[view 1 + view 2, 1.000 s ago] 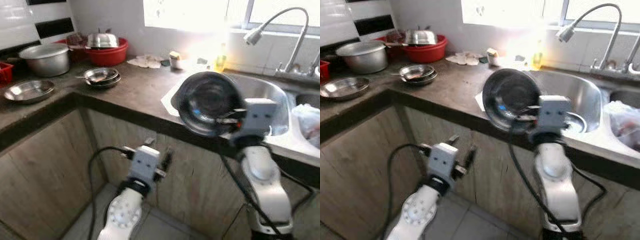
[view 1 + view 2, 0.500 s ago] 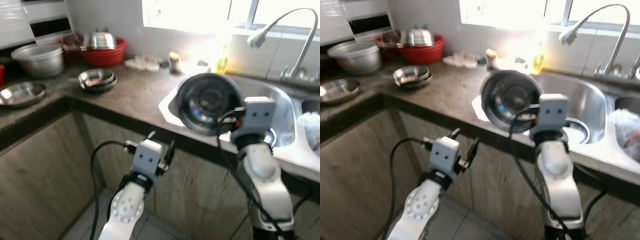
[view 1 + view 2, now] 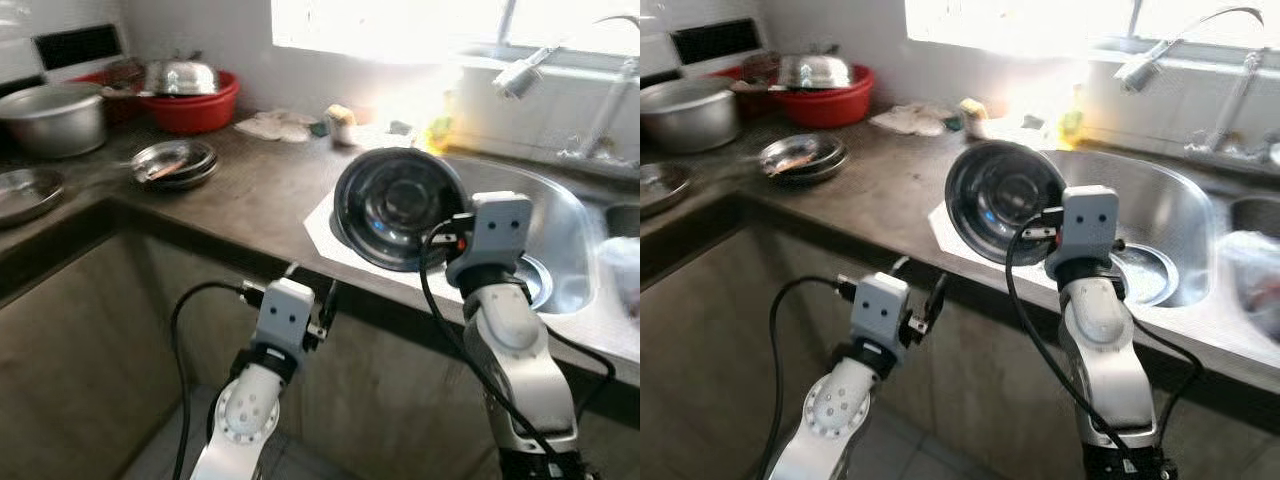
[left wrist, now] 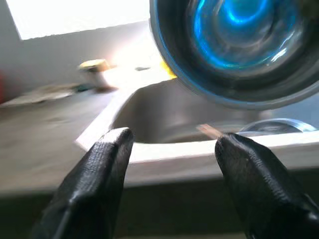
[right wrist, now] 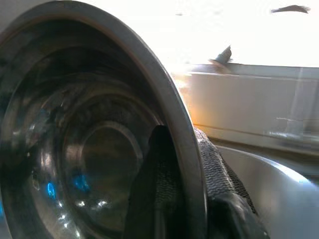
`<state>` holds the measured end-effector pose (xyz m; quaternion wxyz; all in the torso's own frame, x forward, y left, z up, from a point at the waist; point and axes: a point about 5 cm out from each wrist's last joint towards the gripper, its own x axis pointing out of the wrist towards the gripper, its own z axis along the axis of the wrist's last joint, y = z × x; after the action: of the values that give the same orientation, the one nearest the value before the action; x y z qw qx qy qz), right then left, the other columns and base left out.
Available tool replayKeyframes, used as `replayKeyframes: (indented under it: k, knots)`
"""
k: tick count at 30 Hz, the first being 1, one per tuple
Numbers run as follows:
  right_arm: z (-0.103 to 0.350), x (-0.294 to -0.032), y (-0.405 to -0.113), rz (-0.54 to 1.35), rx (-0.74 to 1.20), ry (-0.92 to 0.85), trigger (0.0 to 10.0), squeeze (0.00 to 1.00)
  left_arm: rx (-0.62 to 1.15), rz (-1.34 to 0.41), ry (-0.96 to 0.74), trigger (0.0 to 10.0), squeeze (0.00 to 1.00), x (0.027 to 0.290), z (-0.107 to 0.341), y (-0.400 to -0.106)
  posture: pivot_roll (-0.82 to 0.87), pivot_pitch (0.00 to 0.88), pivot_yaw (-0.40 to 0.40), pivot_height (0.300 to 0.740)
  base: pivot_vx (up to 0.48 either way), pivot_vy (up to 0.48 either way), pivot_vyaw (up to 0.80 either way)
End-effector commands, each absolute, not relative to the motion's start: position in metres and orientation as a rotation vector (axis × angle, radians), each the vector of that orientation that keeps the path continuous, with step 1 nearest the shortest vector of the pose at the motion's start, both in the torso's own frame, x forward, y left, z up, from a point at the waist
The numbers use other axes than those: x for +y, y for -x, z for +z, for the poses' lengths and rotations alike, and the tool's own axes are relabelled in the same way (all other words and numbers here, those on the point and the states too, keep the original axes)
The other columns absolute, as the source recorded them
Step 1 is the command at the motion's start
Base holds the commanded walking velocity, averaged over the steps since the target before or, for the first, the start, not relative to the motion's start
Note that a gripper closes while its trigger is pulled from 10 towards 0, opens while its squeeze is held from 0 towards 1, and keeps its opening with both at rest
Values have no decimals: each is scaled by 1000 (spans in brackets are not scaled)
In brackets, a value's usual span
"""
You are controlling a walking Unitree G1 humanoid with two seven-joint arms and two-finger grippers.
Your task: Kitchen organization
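A steel bowl [image 3: 395, 208] hangs on its side over the near edge of the sink [image 3: 545, 205], its hollow facing me. My right gripper [image 3: 452, 232] is shut on the bowl's rim; in the right wrist view one finger [image 5: 159, 194] lies inside the bowl [image 5: 84, 149] and the other outside. My left gripper [image 3: 312, 298] is lower, in front of the cabinet below the counter, open with nothing between its fingers [image 4: 94, 174]. The left wrist view looks up at the bowl [image 4: 239, 45] and the sink's front edge.
On the dark counter [image 3: 250, 190] to the left lie stacked steel bowls [image 3: 172, 163], a flat steel dish [image 3: 20, 192], a big steel pot [image 3: 50, 118] and a red basin [image 3: 190, 100] with a lid in it. A tap [image 3: 540, 70] arches over the sink. Small items line the back of the counter below the window.
The whole picture has shifted as the camera moved. The right gripper still holds the bowl over the sink's edge, and the left arm stays low and open.
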<state>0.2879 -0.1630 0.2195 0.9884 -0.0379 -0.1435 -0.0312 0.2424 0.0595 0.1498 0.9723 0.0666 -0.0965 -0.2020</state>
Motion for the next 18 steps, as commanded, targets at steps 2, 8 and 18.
replayKeyframes:
  k: [2,8,18]
  knots:
    - [226,-155,-288,-34,-319,67,10000,0,-196,-390,-149,10000,0,66,150,-243,166,0,-44,740,306,0,0]
    - [226,-154,-289,-33,-317,67,10000,0,-192,-391,-152,10000,0,67,149,-243,167,0,-43,740,333,0,0]
    - [223,-155,-290,-42,-294,59,10000,0,-183,-394,-156,10000,0,67,147,-243,167,0,-39,740,370,0,0]
